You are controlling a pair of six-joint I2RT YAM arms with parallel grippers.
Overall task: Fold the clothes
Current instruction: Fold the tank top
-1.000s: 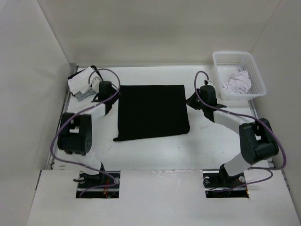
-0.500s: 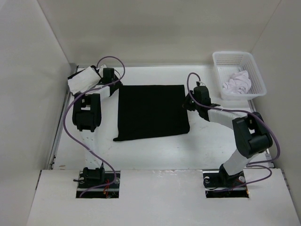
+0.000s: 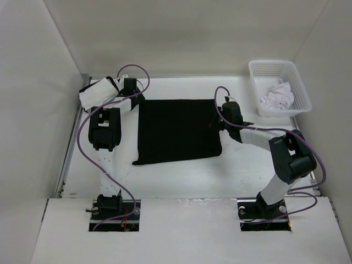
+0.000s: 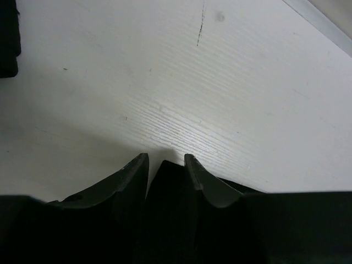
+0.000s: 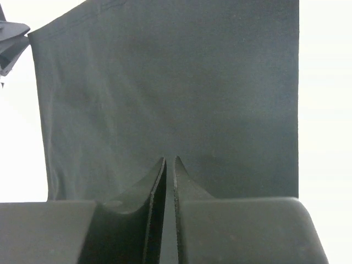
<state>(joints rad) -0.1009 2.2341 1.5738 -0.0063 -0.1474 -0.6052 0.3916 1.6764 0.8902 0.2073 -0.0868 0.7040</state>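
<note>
The black clothes [image 3: 177,131] lie folded flat mid-counter [image 3: 181,176]. The left arm reaches to the far-left corner, its end effector [image 4: 165,160] parted and empty over the garment's corner. The right end effector [image 5: 169,161] hovers at the garment's right edge, barely parted, grasping nothing.

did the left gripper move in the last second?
Yes. The left gripper swung toward the far-left corner, from beside the black garment's left edge up to its far-left corner, next to the white-and-grey cloth stack.
</note>
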